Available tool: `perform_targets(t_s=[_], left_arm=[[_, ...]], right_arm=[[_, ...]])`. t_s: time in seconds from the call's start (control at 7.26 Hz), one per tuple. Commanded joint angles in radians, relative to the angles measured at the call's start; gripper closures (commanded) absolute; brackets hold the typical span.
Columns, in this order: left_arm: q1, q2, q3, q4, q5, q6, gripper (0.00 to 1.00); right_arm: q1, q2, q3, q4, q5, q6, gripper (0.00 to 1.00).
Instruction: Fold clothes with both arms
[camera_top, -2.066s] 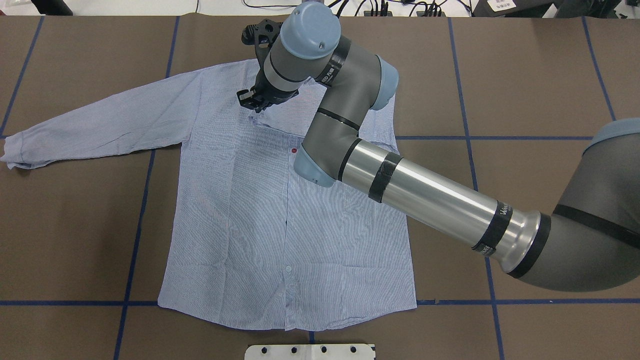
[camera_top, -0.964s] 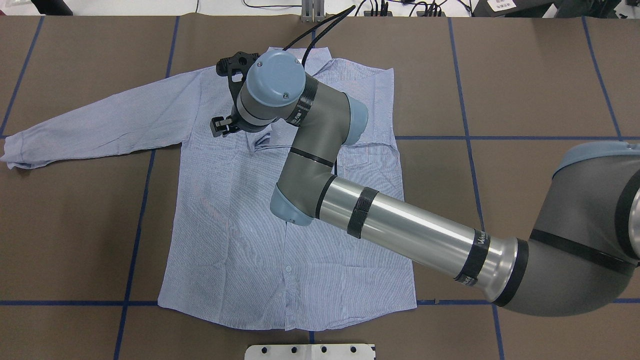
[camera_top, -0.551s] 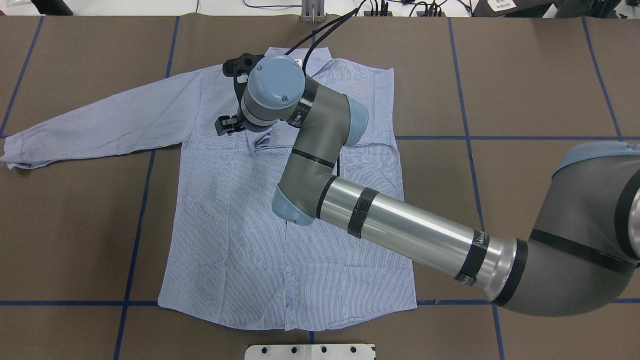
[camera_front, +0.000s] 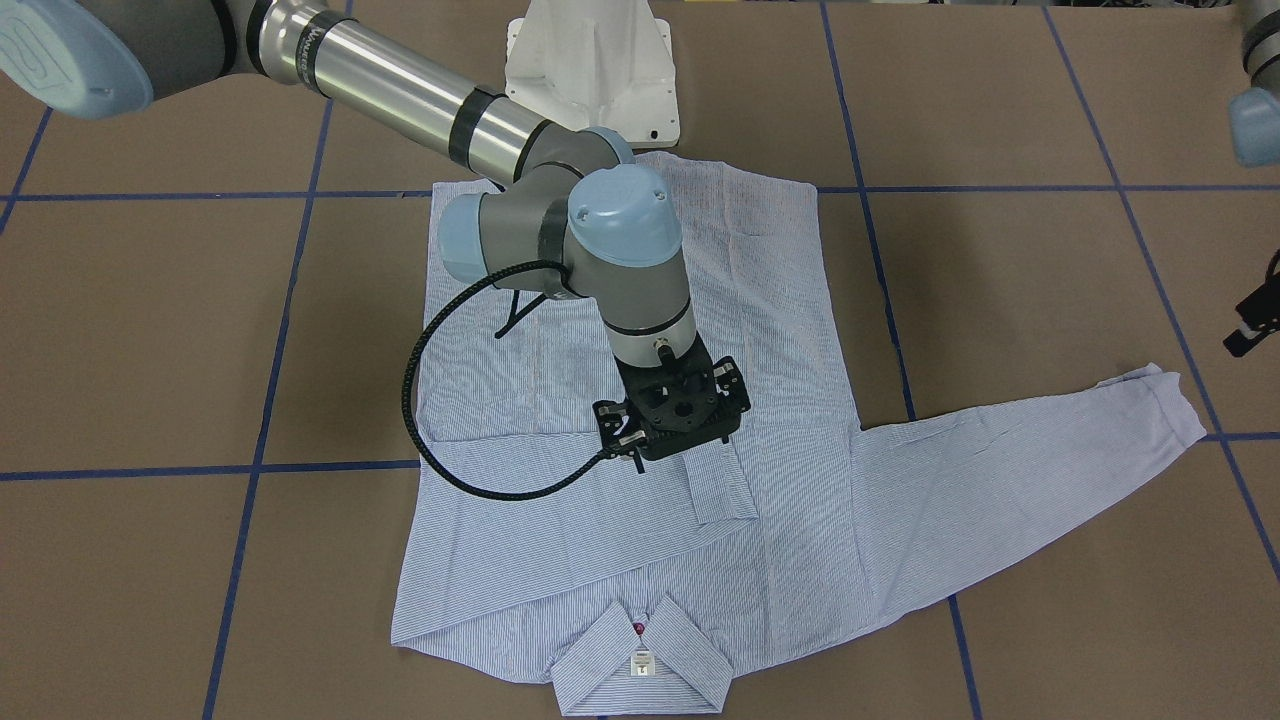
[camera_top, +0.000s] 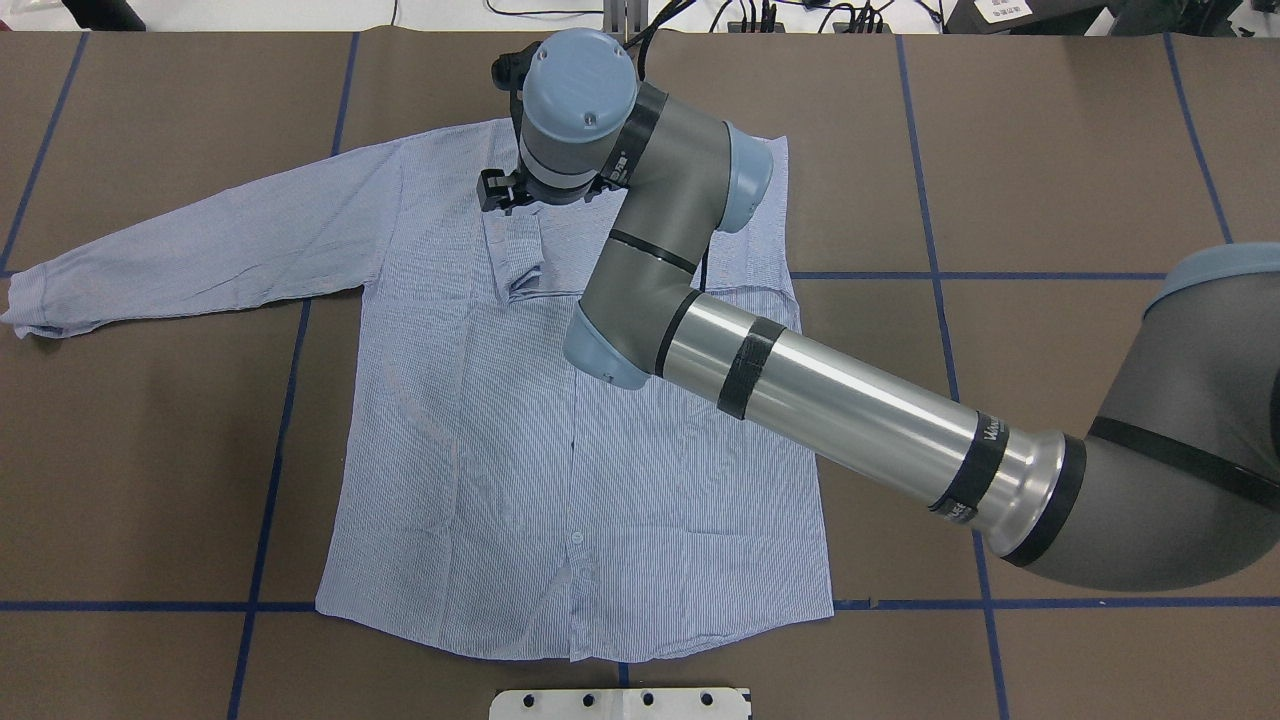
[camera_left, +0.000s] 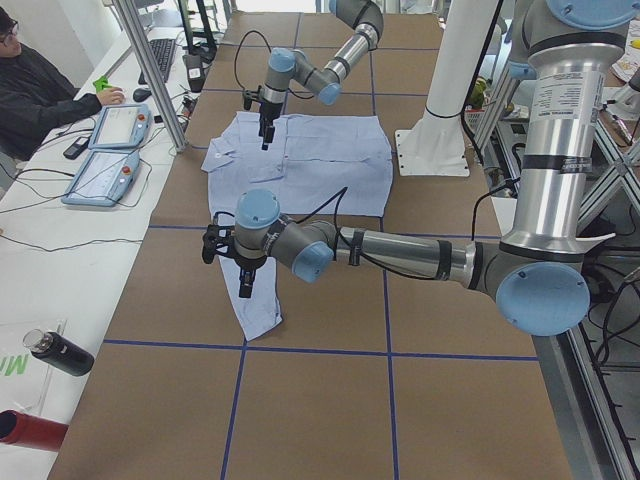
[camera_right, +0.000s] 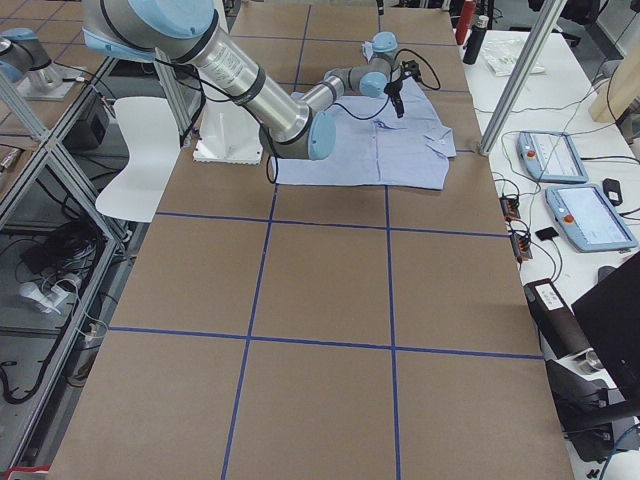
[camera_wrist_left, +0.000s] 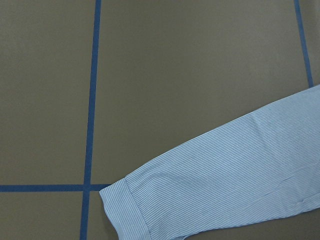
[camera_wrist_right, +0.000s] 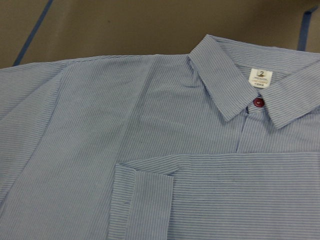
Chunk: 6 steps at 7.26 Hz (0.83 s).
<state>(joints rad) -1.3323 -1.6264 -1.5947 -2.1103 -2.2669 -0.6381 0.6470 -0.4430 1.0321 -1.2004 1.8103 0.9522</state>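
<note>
Jaws open on both: right black two-finger gripper (camera_top: 497, 192) hovers above folded-in cuff (camera_front: 722, 485) of light blue-and-white striped shirt (camera_top: 500, 450), left gripper (camera_left: 244, 288) above outstretched cuff (camera_wrist_left: 125, 210).

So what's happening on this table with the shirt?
Two robot arms are folding a striped shirt laid flat on the table. One sleeve lies folded across the chest, and the right gripper hangs just above its cuff. The other sleeve is stretched out sideways, not yet folded; the left gripper hovers over that cuff. Neither gripper visibly holds cloth.
</note>
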Motion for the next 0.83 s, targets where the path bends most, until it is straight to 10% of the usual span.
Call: perform_targets(t_s=[0.0,0.69], left_arm=[[0.067,0.003,0.159,-0.232,0.073,-0.101,0.01],[0.167,0.002,0.407,-0.518,0.222,-0.285,0.01]], right_arm=[[0.061,-0.009,0.109,-0.248,0.108,-0.001,0.01],[0.148,-0.186,0.365,-0.436,0.221,-0.069,0.01]])
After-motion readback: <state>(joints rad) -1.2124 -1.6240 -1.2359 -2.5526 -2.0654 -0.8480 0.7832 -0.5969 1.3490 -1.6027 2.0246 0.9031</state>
